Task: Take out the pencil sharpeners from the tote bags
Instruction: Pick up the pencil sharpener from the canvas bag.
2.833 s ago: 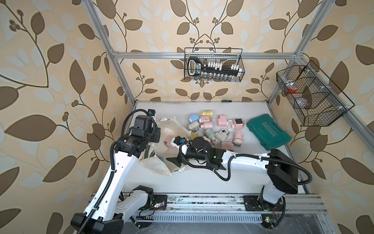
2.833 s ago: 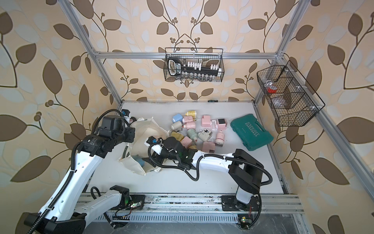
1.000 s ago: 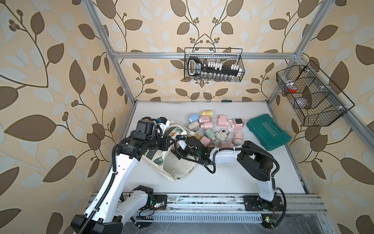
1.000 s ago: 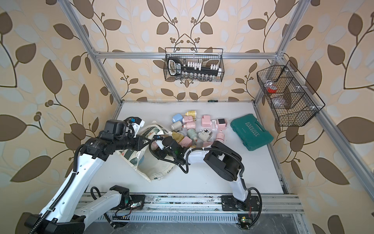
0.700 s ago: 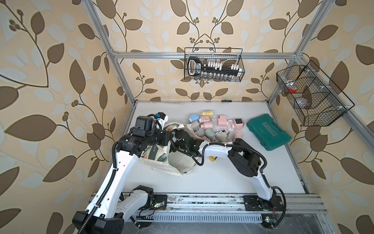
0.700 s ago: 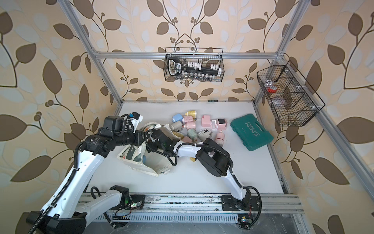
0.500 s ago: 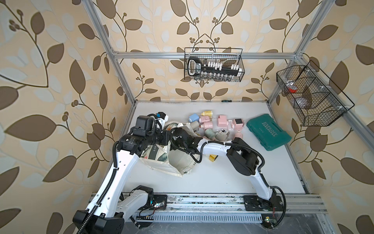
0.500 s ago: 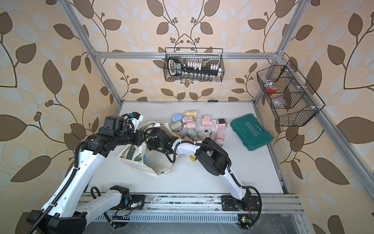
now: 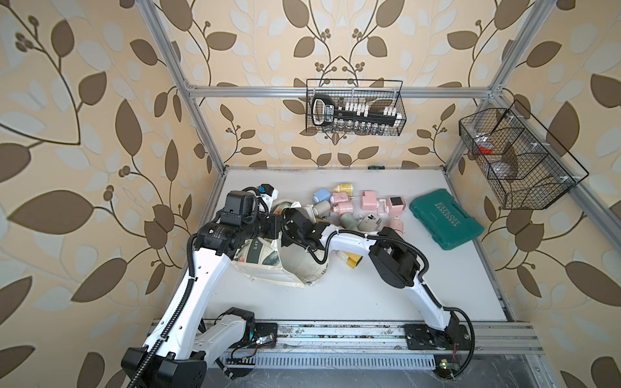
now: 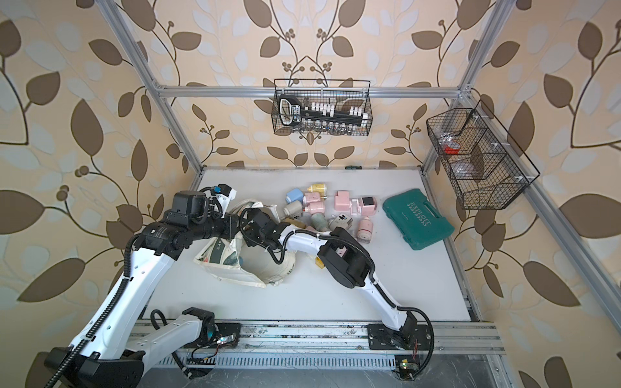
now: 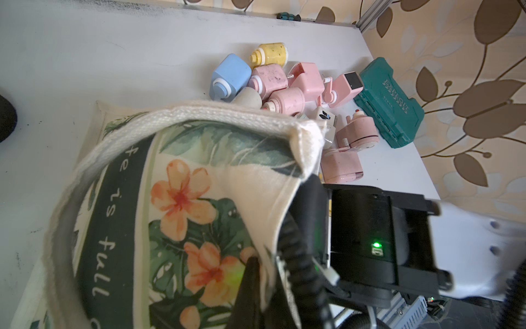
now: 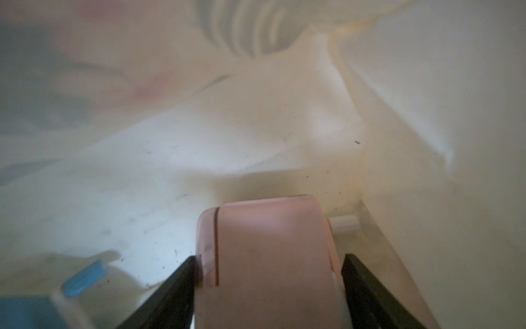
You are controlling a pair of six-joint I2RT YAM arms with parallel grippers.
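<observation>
Two end effectors work on one tote bag [image 9: 268, 258]. The right end effector [image 12: 269, 270], now reaching deep inside the bag where a second ago it was only at the mouth, has its jaws closing against both flanks of a pink pencil sharpener [image 12: 264, 256]; we judge the grasp nearly formed. A light blue sharpener [image 12: 25, 310] lies beside it on the bag floor. The left end effector [image 11: 250, 287] stays clenched on the bag's rim, holding the mouth open. Only the right wrist view shows the bag's interior up close; in both top views the canvas hides part of it. The top views and the left wrist view show the extracted sharpeners [image 9: 356, 208] clustered on the counter [image 9: 369, 302], next to the teal EXPLOIT case [image 9: 445, 218].
</observation>
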